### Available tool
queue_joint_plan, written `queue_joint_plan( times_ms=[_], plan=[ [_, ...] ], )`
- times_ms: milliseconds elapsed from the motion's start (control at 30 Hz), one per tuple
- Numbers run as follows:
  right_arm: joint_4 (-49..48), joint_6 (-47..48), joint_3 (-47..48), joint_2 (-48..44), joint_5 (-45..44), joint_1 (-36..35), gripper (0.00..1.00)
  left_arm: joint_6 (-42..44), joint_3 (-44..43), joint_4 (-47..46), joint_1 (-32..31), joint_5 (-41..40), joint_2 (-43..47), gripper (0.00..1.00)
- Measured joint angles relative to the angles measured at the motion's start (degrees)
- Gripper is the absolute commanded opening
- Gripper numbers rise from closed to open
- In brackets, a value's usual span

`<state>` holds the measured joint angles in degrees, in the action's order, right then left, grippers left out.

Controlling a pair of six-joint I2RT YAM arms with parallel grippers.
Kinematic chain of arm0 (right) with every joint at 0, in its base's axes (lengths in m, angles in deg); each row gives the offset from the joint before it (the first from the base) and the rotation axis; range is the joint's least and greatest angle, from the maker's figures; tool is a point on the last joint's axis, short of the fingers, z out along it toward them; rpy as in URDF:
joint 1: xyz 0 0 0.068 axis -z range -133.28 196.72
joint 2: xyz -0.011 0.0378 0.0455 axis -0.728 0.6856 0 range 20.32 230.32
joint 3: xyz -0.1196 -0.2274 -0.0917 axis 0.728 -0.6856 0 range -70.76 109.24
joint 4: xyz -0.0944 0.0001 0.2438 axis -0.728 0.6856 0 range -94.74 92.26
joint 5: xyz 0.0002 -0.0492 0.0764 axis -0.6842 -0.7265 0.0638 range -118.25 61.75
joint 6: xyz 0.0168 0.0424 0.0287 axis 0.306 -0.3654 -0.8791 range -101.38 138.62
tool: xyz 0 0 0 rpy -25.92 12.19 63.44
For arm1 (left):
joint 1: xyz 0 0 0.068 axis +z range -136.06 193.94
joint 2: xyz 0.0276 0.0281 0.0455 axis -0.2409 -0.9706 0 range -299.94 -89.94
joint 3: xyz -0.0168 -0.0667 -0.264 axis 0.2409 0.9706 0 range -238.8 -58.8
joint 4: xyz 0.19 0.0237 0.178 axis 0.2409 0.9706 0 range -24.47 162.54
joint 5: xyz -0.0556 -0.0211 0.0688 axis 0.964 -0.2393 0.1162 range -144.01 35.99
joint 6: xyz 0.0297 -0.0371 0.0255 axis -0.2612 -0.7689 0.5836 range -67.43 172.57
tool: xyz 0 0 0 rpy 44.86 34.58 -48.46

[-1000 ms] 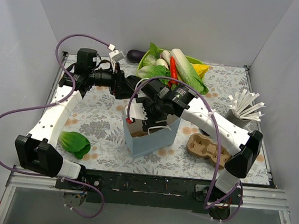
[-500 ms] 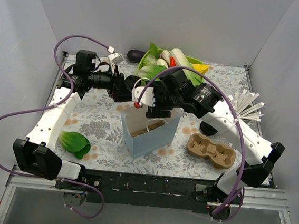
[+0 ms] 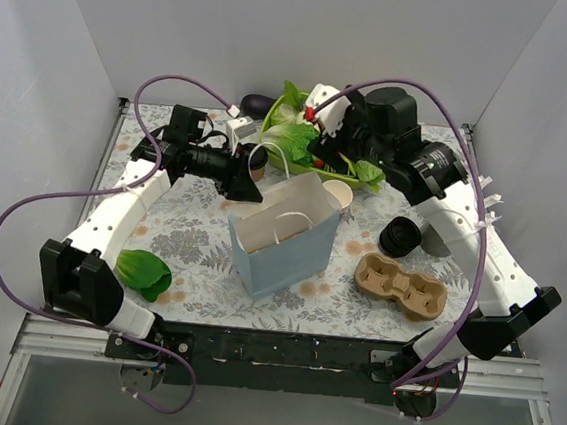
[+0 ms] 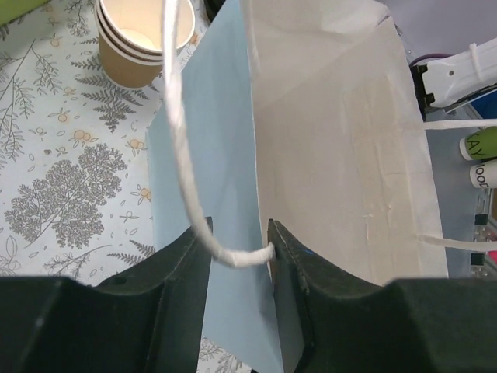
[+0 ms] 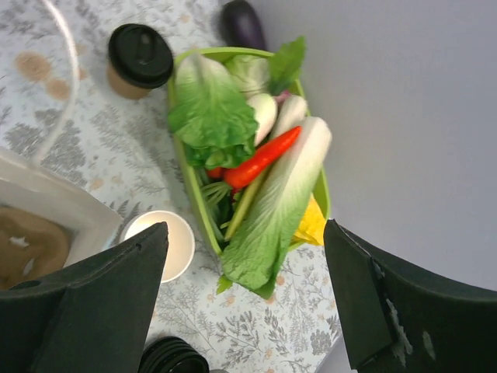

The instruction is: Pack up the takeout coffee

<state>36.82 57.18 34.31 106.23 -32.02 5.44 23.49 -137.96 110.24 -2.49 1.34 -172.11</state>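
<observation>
Straddling blue bag (image 4: 203, 148) rim, left hand (image 4: 239, 241); right hand (image 5: 245, 307) aloft, spread.

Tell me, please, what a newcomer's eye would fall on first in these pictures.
The blue paper bag stands open in the middle, with the left gripper straddling its rim. A green tray heaped with vegetables sits at the far edge, the right gripper open above it. The lidded coffee cup stands beside the tray, outside the bag.

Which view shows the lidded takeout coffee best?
Right wrist: the takeout coffee sits unobstructed, with its black lid facing the camera. Top external shows it small and partly hidden. Left wrist misses it, showing only lidless cups.
</observation>
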Motion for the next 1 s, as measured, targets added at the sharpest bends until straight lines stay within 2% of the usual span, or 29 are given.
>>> queue_joint_plan(
  times_ms=[133,367,567,800,1000],
  plan=[
    [-3.61,-3.52,0.00,-1.36,-1.88,2.97,0.91,3.28,-2.25,3.98,-0.33,-1.18,-1.92,0.07],
    [-5.09,-7.13,-0.87,-1.01,-2.03,6.75,0.91,12.13,-10.82,14.51,-0.33,-5.62,-3.85,0.02],
    [-6.75,-8.04,-4.66,-0.94,-0.83,6.69,0.91,20.46,-11.69,18.93,-0.33,-15.17,2.91,0.00],
    [-7.08,-9.44,-8.59,-0.72,1.20,6.69,0.91,27.80,-4.46,17.59,-0.33,-22.05,16.81,0.00],
    [-7.78,-10.38,-10.97,-0.72,2.51,6.69,0.91,33.97,9.57,13.29,-0.52,-25.03,26.03,0.00]
  ],
)
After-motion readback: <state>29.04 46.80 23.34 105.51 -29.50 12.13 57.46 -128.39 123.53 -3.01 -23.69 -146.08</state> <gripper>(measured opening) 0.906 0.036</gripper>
